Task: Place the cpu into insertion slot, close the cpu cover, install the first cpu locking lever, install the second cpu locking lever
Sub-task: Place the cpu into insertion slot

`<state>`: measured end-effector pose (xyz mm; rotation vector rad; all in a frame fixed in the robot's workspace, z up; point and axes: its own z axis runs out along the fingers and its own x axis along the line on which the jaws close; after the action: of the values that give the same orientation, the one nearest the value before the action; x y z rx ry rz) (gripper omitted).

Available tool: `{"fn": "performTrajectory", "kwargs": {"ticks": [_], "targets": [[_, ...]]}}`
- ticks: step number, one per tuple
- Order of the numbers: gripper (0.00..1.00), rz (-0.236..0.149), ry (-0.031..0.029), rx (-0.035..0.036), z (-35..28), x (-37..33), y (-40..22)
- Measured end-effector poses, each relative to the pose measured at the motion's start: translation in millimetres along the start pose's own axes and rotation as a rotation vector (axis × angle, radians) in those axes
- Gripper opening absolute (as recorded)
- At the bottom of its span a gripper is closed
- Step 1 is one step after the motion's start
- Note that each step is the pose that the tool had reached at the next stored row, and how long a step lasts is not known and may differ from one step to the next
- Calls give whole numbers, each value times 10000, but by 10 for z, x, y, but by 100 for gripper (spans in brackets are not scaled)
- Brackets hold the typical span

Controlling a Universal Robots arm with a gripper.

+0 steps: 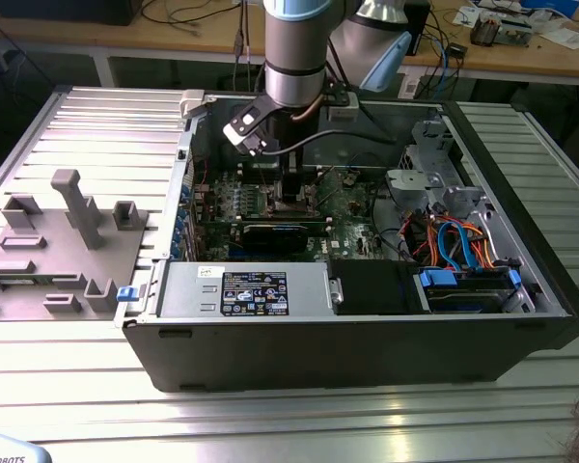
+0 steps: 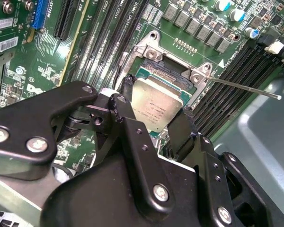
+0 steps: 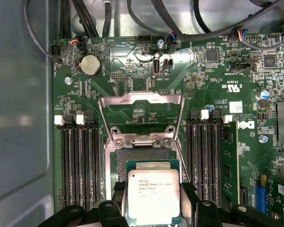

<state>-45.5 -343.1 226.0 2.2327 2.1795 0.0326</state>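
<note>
Pinching one cpu (image 3: 154,191) by two opposite edges, the pincer (image 2: 154,105) hangs low over the green board (image 3: 132,56) inside one open case (image 1: 367,347). Its two black fingers (image 2: 126,108) press against the chip's sides, and the dull silver top faces up between them.

The cpu is over the one slot (image 3: 142,157) but does not cover it whole. A strip of the dark contact field shows past the chip's edge in both wrist views, and I cannot tell whether chip and slot touch.

One cover (image 3: 142,98) stands swung open on its hinge beside the slot, with green board showing through its square window. One thin lever (image 2: 241,88) juts out from a corner of the slot's pale rim — raised, not latched down.

Long black memory slots (image 3: 80,161) run along both sides of the slot. One round coin cell (image 3: 91,65) sits on the board well apart from it.

In the exterior view one arm (image 1: 294,48) reaches down into the case, which rests on a ribbed metal surface (image 1: 270,415). One grey fixture (image 1: 68,241) lies on that surface — toward the exterior view's left.
</note>
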Motion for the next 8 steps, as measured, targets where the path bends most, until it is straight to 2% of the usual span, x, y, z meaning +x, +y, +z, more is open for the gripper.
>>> {"fn": "performTrajectory", "kwargs": {"ticks": [8], "targets": [[54, 1, 0, 0, 37, 0, -1]]}}
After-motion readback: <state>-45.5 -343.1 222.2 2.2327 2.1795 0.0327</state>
